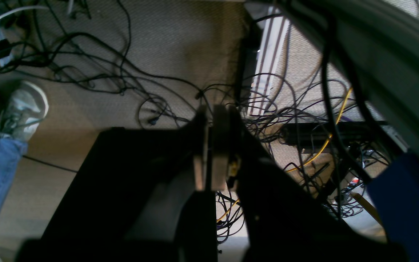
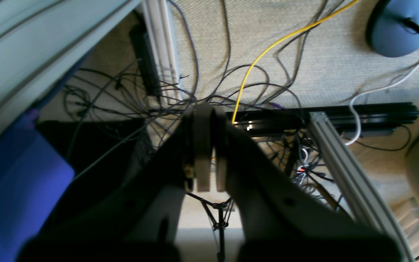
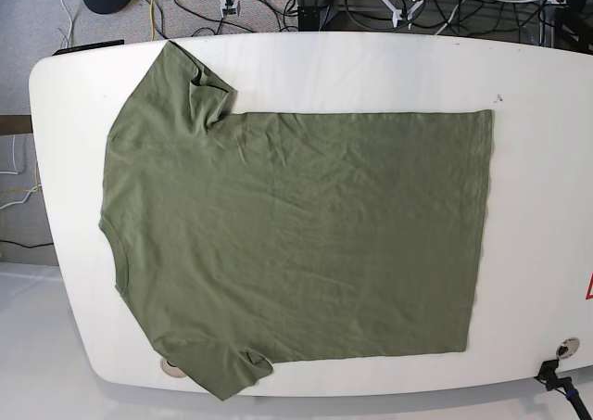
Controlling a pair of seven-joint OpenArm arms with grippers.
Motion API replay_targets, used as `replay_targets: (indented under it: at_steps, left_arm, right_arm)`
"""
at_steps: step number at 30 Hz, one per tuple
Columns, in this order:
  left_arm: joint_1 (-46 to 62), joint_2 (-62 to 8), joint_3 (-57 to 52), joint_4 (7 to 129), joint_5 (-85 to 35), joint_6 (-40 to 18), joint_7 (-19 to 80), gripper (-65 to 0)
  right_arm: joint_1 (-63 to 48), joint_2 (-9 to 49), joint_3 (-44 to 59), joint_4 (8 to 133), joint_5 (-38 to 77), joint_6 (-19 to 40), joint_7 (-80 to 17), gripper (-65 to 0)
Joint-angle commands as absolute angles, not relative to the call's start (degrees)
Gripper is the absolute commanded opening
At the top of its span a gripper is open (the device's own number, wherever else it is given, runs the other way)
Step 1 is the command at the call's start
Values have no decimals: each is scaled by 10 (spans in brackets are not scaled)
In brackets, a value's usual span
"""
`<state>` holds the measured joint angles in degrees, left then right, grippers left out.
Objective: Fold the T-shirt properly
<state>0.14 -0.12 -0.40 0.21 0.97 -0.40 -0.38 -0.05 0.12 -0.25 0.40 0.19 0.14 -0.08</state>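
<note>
The olive-green T-shirt (image 3: 296, 244) lies spread flat on the white table (image 3: 528, 86) in the base view. Its collar (image 3: 109, 225) faces left and its hem faces right. One short sleeve (image 3: 190, 82) points to the far edge, the other (image 3: 218, 364) reaches the near edge. Both grippers show at the far edge of the base view. In the left wrist view my left gripper (image 1: 209, 112) hangs shut over the floor, holding nothing. My right gripper (image 2: 213, 112) is likewise shut and empty, off the table beside its edge.
Tangled cables (image 1: 122, 80) and a yellow cord (image 2: 260, 54) cover the carpet below. A person's shoe (image 1: 22, 109) and jeans leg stand at the left. An aluminium frame bar (image 2: 344, 163) and a blue lamp base (image 2: 400, 25) sit near the right arm.
</note>
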Motion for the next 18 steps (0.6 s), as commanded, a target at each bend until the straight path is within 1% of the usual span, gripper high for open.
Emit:
replay_targets:
  at_steps: [1, 18]
  left_arm:
    - [2, -1, -3, 6, 5, -3, -2, -646]
    - [1, -5, -5, 10, 4, -5, -19, -640]
  right_arm:
    - [-6, 2, 0, 12, 3, 13, 6, -635]
    - [-10, 2, 0, 10, 4, 12, 4, -638]
